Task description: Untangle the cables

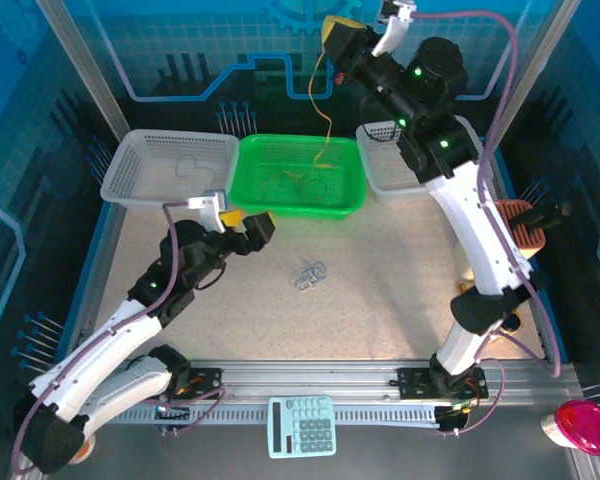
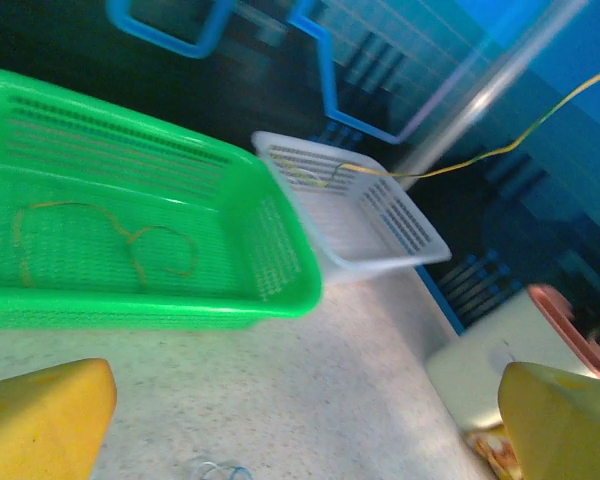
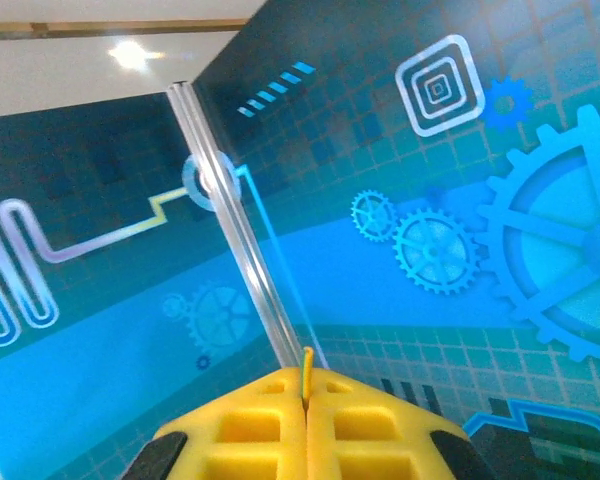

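My right gripper (image 1: 332, 35) is raised high over the back of the table, shut on the end of a thin yellow cable (image 1: 326, 125) that hangs down into the green basket (image 1: 352, 205). The cable's tip (image 3: 306, 365) sticks out between the closed yellow fingers (image 3: 250, 430). More yellowish cable (image 2: 130, 240) lies looped inside the green basket (image 2: 270, 300). A small tangle of blue and whitish cables (image 1: 308, 274) lies on the table, its edge (image 2: 225, 470) just below my left gripper (image 2: 300, 430). My left gripper (image 1: 248, 224) is open and empty, left of the tangle.
A white basket (image 1: 130, 150) at the back left holds a thin whitish cable (image 1: 190, 168). Another white basket (image 1: 380, 178) stands right of the green one. A calculator (image 1: 302, 425) and a pink object (image 1: 580, 425) lie at the near edge. A brown ribbed object (image 1: 520, 225) sits at the right.
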